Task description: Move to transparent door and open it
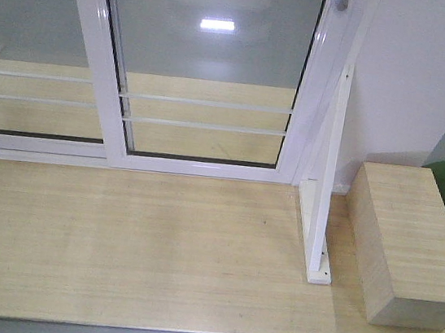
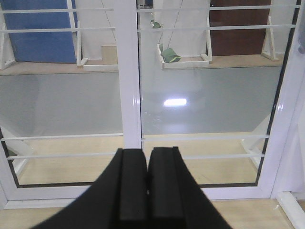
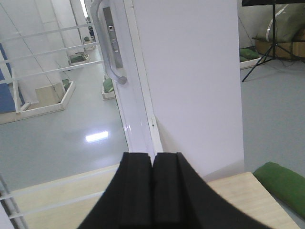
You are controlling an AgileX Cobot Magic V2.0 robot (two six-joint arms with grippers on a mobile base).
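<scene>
The left gripper (image 2: 147,191) and right gripper (image 3: 153,191) have jaws pressed together, so open the right one wide, grab the handle (image 3: 114,74) and slide the door (image 3: 136,100) sideways.

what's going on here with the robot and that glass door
A two-arm robot is parked facing the transparent door, which looks closed against the wall side of its frame. The left gripper and right gripper are both shut, hold nothing and touch nothing. The right one points toward the curved grey handle, which sits above and ahead of it. Opening has not begun.
</scene>
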